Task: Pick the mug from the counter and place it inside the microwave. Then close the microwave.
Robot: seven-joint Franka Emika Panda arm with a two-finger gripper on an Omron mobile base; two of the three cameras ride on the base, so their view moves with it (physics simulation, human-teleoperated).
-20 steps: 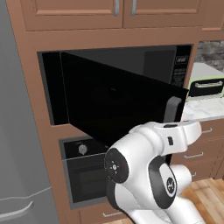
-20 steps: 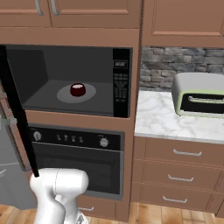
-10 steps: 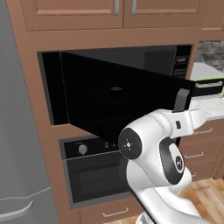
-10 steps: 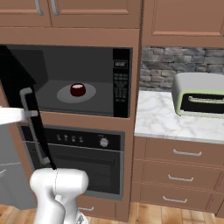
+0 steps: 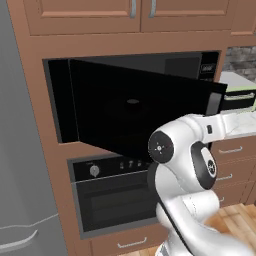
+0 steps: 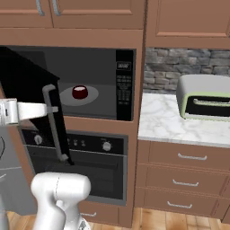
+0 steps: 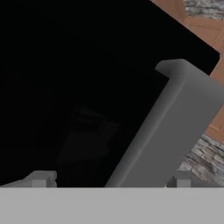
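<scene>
A: The kitchen's wood cabinetry is framing the microwave (image 6: 90,83); where is the mug (image 6: 80,92) sitting?

B: On the turntable, beyond the pincer (image 7: 109,181), which is straddling the door handle (image 6: 55,123), fingers apart. Closing is underway; next it should be pushing the door fully shut.

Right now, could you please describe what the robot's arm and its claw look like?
The arm is glossy white with rounded, bulbous links and dark grey bands at the joints; one joint carries a round dark cap with a small pale centre mark. The claw ends in two small, blocky grey fingertips. No cables show.
</scene>
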